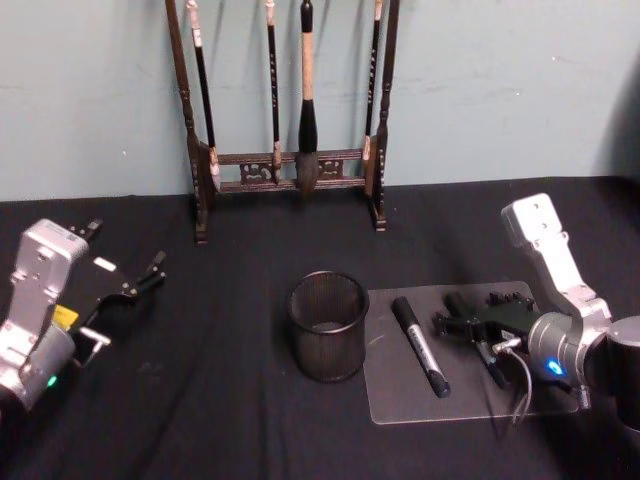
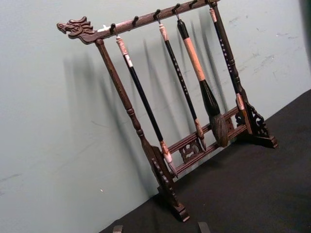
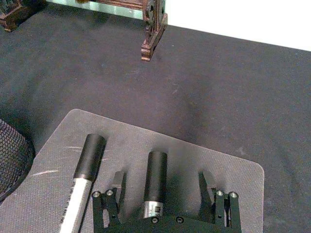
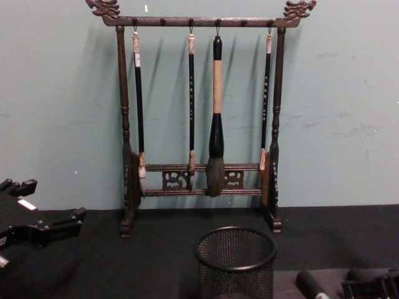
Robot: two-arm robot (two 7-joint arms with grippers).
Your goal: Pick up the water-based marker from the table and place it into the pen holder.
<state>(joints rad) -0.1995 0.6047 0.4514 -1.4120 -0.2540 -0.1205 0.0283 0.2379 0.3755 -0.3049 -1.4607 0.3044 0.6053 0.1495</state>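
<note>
Black wire-mesh pen holder (image 1: 326,352) stands mid-table. Just right of it, on a clear mat (image 3: 160,131), the water-based marker (image 3: 155,172) lies between the spread, empty fingers of your right gripper (image 3: 163,178), its long axis parallel to them. A second marker (image 3: 90,158) lies alongside, nearer the holder. Your left gripper (image 1: 125,255), also spread, sits well left of the holder, so the right arm is nearer.
</note>
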